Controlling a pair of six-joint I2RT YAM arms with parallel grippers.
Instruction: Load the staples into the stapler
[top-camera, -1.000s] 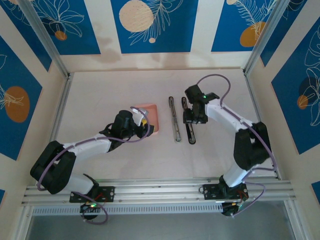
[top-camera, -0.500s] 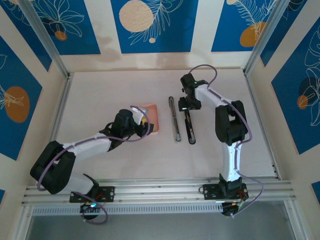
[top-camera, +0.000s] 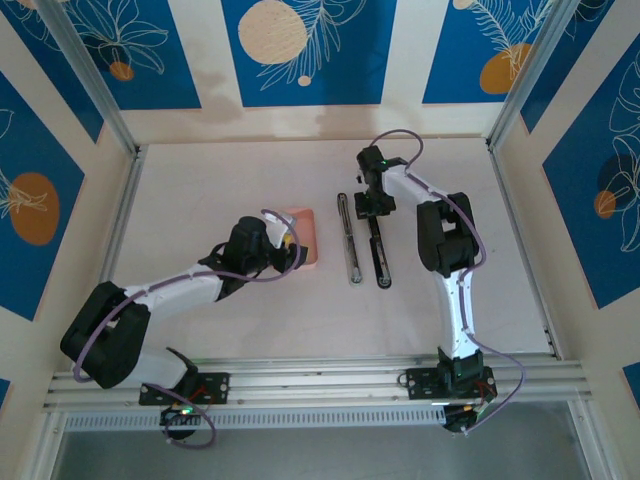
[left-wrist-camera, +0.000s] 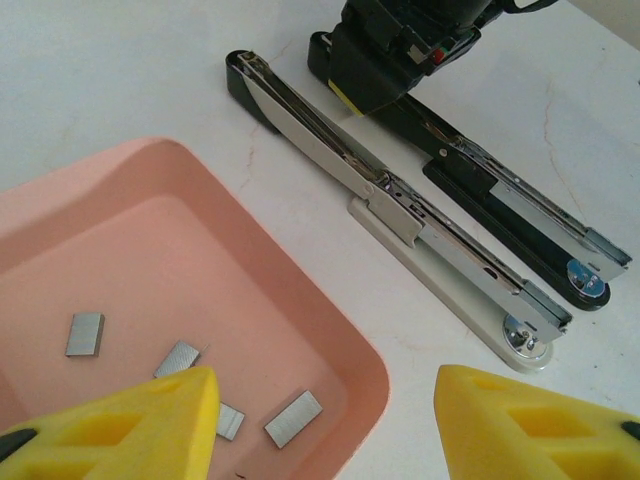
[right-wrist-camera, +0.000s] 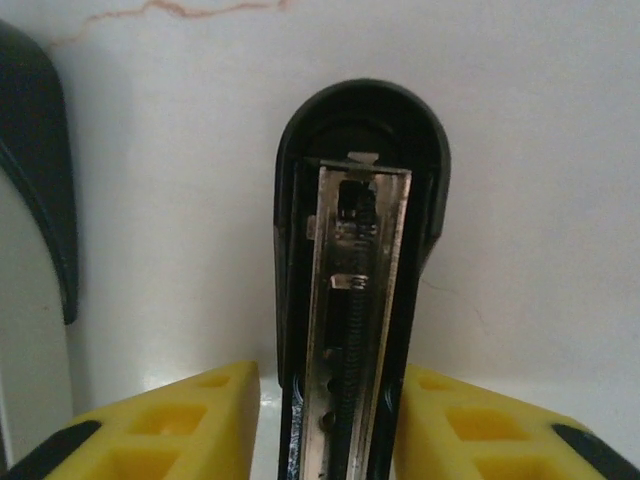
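Two staplers lie opened flat side by side: a black stapler (top-camera: 380, 255) (left-wrist-camera: 500, 190) and a white stapler (top-camera: 349, 240) (left-wrist-camera: 400, 200). My right gripper (top-camera: 372, 207) (right-wrist-camera: 330, 400) straddles the black stapler's far end (right-wrist-camera: 360, 200). It is open, narrowed almost to the stapler's width: the right pad is against it and a sliver of table shows at the left pad. Several grey staples (left-wrist-camera: 293, 418) lie in the pink tray (left-wrist-camera: 330, 320) (top-camera: 305, 225). My left gripper (top-camera: 290, 252) (left-wrist-camera: 325, 400) hovers open over the tray's right corner, holding nothing.
Aluminium rails (top-camera: 120, 230) and blue patterned walls (top-camera: 300, 50) border the pale table (top-camera: 220, 180). The white stapler's dark end (right-wrist-camera: 40, 150) lies just left of my right fingers. In the left wrist view the right wrist body (left-wrist-camera: 400, 45) sits over the black stapler's far end.
My right arm has swung left and away, from the black stapler's middle to its far end. The left arm, tray and staplers have not moved.
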